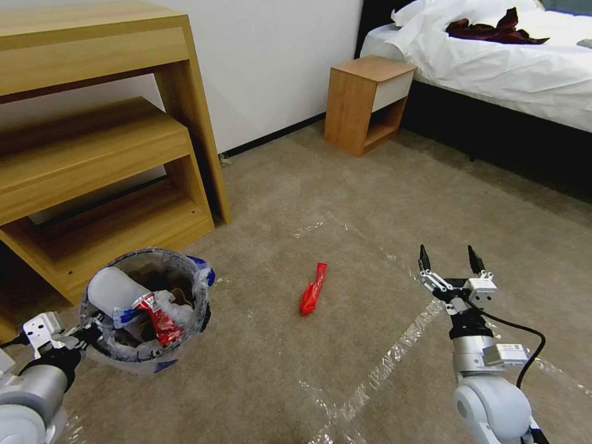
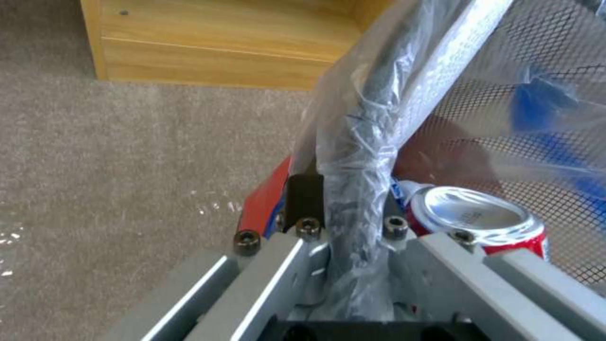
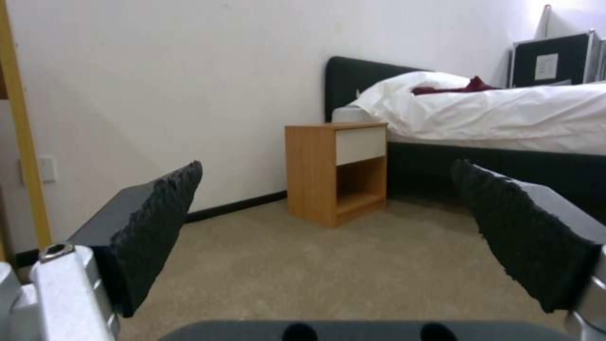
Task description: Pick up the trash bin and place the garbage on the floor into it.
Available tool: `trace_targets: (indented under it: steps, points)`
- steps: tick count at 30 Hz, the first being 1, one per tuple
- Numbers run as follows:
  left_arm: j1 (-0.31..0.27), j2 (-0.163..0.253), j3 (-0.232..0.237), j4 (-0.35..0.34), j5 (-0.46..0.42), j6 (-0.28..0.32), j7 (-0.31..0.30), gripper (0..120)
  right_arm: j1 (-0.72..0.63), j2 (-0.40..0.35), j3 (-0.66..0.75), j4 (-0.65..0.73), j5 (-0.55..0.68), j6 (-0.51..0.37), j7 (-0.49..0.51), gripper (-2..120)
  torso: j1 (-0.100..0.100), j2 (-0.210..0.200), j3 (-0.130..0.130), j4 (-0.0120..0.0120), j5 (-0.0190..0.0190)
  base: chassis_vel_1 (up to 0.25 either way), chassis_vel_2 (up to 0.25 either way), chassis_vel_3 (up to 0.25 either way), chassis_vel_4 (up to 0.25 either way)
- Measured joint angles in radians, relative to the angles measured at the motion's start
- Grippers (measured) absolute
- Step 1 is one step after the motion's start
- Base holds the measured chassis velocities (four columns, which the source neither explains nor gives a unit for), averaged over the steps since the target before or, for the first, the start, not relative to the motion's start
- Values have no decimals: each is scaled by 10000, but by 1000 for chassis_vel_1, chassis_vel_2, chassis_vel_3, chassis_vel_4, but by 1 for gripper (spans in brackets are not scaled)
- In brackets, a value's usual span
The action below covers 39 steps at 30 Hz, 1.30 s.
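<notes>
The trash bin (image 1: pixel 148 364), round with a clear bag liner and blue patches, hangs off the floor at the lower left of the head view. My left gripper (image 1: pixel 92 330) is shut on its near rim (image 2: pixel 353 189). Inside lie a white slipper sole (image 1: pixel 117 290), a red wrapper (image 1: pixel 159 320) and a red can (image 2: pixel 480 220). One piece of garbage, a red wrapper (image 1: pixel 313 288), lies on the carpet floor (image 1: pixel 370 203) between the bin and my right gripper (image 1: pixel 449 258). That gripper is raised and open, fingers (image 3: pixel 161 213) wide apart with nothing between them.
A wooden stepped shelf unit (image 1: pixel 92 154) stands behind the bin at the left. A small wooden nightstand (image 1: pixel 367 102) and a bed (image 1: pixel 493 55) with white bedding are at the back right. Shiny tape strips (image 1: pixel 394 354) cross the carpet.
</notes>
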<state>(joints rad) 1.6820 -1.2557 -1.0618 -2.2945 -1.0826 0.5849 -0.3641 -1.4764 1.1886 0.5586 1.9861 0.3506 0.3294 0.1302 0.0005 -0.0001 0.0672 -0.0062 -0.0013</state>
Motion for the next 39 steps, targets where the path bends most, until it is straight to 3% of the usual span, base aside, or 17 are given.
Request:
trace_targets:
  steps: [9,15,20,21,24,25,28,30,32,39]
  points:
    - [-43,5,48,67,82,22,4,1,416,-785,-749,-16,776,-681,649,100,0,0,0,0,0,0,0,0,0]
    - [0,-1,-96,124,21,29,-49,1,2254,-1705,-2907,-144,2390,-2357,2077,100,0,0,1,1,0,0,0,0,0]
    - [6,-43,-117,180,19,31,-63,1,3447,-1789,-3768,-204,3973,-3627,3059,100,0,0,1,2,0,0,0,0,0]
    - [-40,-80,-91,246,28,34,-75,1,4148,-1721,-4261,-357,5062,-4341,3816,100,0,0,1,3,-2,0,0,0,0]
    - [-246,-60,76,447,47,56,-105,1,4943,-1474,-4721,-758,6402,-5524,5002,100,0,0,2,3,-3,0,0,0,0]
    - [-246,-60,76,447,47,56,-105,1,4943,-1474,-4721,-758,6402,-5524,5002,100,0,0,2,3,-3,0,0,0,0]
    - [-415,26,150,659,47,70,-114,1,5695,-861,-5256,-1534,7752,-6765,6430,100,0,0,2,-4,-3,0,0,0,0]
    - [-436,36,150,692,47,71,-119,1,5867,-641,-5416,-1743,8044,-6988,6758,100,0,0,2,-2,-3,0,0,0,0]
    - [-472,44,150,746,42,75,-129,1,6404,64,-5894,-2420,8860,-7487,7560,100,0,0,2,1,-3,0,0,0,0]
    - [-464,3,114,803,37,76,-140,1,7307,1221,-6747,-4140,9073,-7896,8178,100,0,0,2,3,-3,0,0,0,0]
